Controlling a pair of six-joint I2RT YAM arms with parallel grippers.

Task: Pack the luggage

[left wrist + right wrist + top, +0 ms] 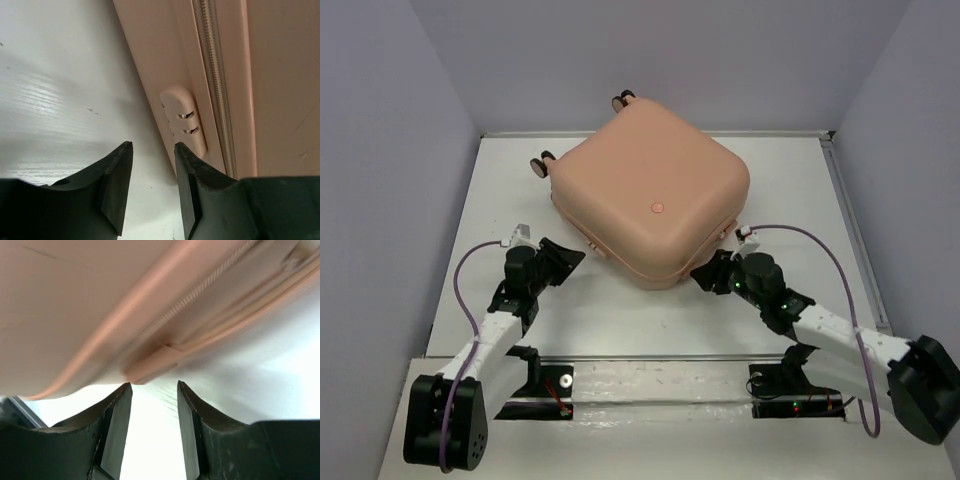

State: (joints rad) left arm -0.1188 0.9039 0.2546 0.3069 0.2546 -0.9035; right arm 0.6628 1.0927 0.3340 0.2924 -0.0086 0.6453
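Left arm [485,345], right arm [840,328]: black joints, white links, purple cables [463,290]; green dot [735,287], perhaps LED.

Nothing readable in any of the views, honestly: no text, brand, number or label that I can make out. Closest thing to a logo is the little round button mark [657,208] on the top shell of the luggage [620,170], and it's too small to tell if there's any lettering on it.
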